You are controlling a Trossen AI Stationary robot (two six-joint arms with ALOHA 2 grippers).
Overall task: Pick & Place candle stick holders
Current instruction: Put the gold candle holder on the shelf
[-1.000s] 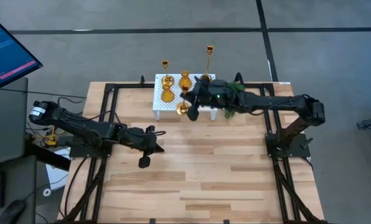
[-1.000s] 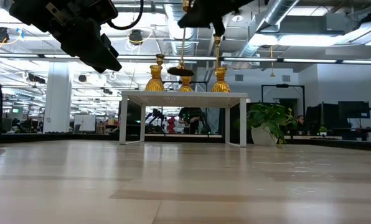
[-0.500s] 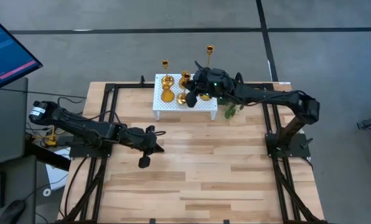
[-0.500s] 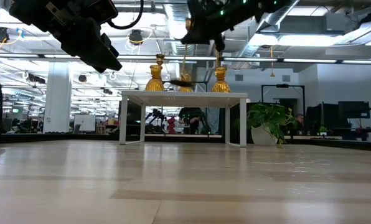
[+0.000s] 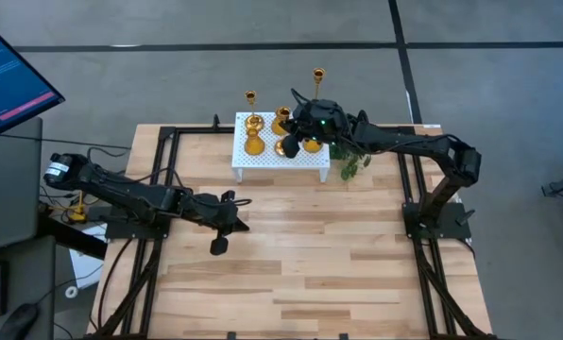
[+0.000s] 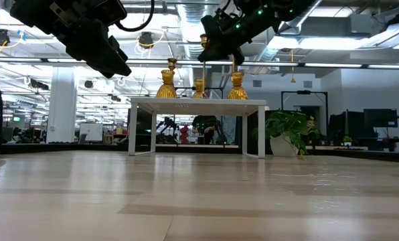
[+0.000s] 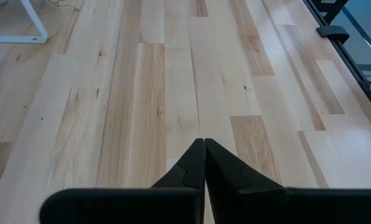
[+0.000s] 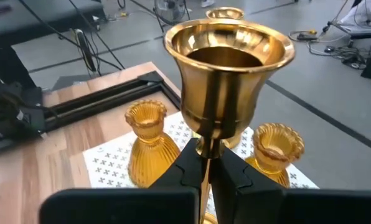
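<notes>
From my remote station, overhead view: the white perforated stand (image 5: 280, 151) sits at top centre of the wooden table (image 5: 338, 255). The right gripper (image 5: 296, 140) hangs over the stand. In the right wrist view its fingers (image 8: 232, 168) are clamped on the thin stem of a tall candle stick holder (image 8: 226, 81), the gold cup filling the middle of that frame. From above, this holder's round base (image 5: 285, 148) shows over the stand's top; I cannot tell whether it touches the surface.

Other holders, overhead view: a squat ribbed holder (image 5: 254, 144) on the stand's left part, a thin-stemmed holder (image 5: 251, 106) just above it, another squat holder (image 5: 281, 119) at the stand's upper edge, and a tall holder (image 5: 317, 79) at upper centre of the frame. In the low view three gold holders (image 6: 167, 84) stand on the stand top, centre of frame, with the right gripper above them.

A green potted plant stands beside the stand's right end.

The left gripper (image 5: 219, 247) hangs over bare table at centre left of the overhead frame, well apart from the stand; the left wrist view shows its fingers (image 7: 192, 165) pressed together, holding nothing.

A monitor (image 5: 8, 80) at upper left shows lines of text, too small to read. No other legible writing or labels seen.
</notes>
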